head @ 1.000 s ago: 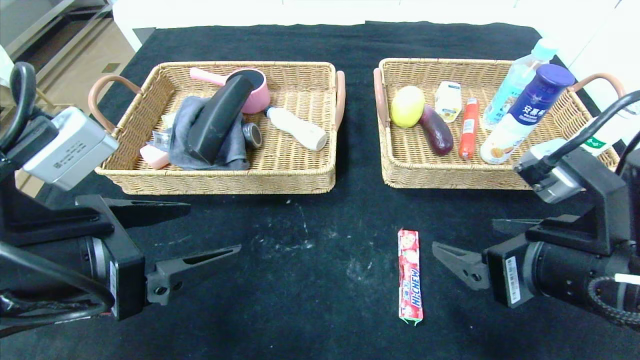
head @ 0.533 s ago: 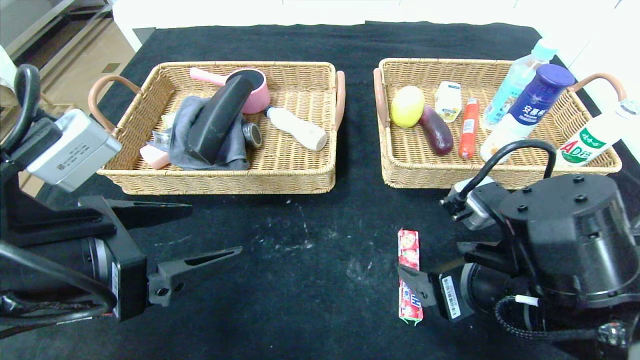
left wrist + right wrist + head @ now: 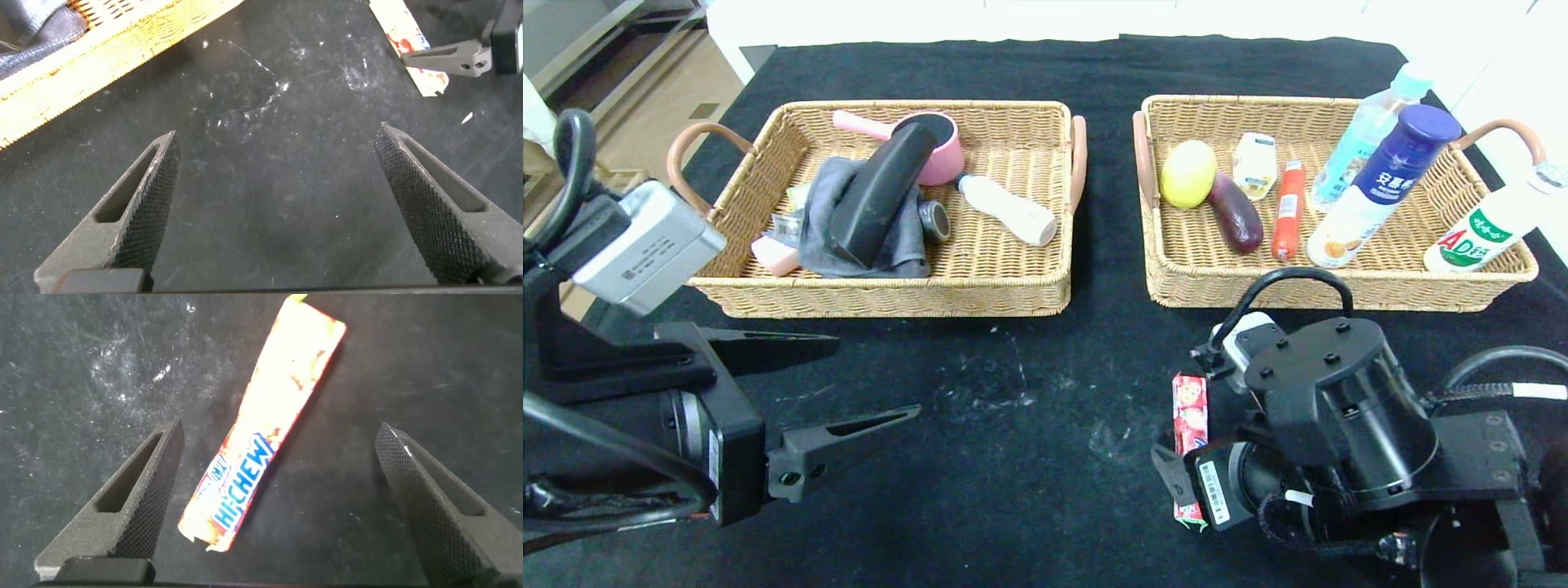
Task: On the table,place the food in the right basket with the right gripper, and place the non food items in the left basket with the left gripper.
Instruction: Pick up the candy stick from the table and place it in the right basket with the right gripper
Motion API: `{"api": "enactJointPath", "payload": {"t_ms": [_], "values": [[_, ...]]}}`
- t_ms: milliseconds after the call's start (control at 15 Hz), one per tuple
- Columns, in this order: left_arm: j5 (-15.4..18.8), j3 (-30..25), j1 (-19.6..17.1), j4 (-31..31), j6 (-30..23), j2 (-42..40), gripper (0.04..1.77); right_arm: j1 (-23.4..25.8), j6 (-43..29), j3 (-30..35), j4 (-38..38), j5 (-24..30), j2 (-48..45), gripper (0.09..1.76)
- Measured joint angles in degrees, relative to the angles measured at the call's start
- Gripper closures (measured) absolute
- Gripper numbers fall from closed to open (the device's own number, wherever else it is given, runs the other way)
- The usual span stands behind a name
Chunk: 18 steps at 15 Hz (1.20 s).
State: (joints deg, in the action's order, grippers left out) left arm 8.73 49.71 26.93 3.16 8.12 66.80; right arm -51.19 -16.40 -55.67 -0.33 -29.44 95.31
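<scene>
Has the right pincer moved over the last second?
Yes. The right pincer has swung toward the table's middle, from right of the long red HI-CHEW candy stick to over it, jaws open.

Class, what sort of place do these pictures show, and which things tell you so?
Probably a robot lab or test bench: a table under black cloth, two matching wicker baskets of sorted goods, and two black robot grippers working over it.

Beyond my table's far left corner I see a pale wood floor [image 3: 645, 90] and grey shelving edge [image 3: 600, 37], along its far side a white wall [image 3: 1045, 16], and past the far right edge a white surface [image 3: 1515, 73].
</scene>
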Motion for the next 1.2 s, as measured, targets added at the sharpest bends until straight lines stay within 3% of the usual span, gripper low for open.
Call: {"api": "enactJointPath", "payload": {"t_ms": [800, 1067, 1200], "values": [[-0.1, -0.4, 0.8, -0.1, 0.0, 0.5, 0.09, 0.6, -0.1, -0.7, 0.0, 0.0, 2.2, 0.14], [-0.1, -0.4, 0.8, -0.1, 0.0, 0.5, 0.09, 0.6, -0.1, -0.8, 0.0, 0.0, 2.3, 0.78], [0.0, -0.4, 0.8, 0.0, 0.0, 0.6, 0.09, 0.6, -0.1, -0.7, 0.0, 0.1, 2.3, 0.99]]}}
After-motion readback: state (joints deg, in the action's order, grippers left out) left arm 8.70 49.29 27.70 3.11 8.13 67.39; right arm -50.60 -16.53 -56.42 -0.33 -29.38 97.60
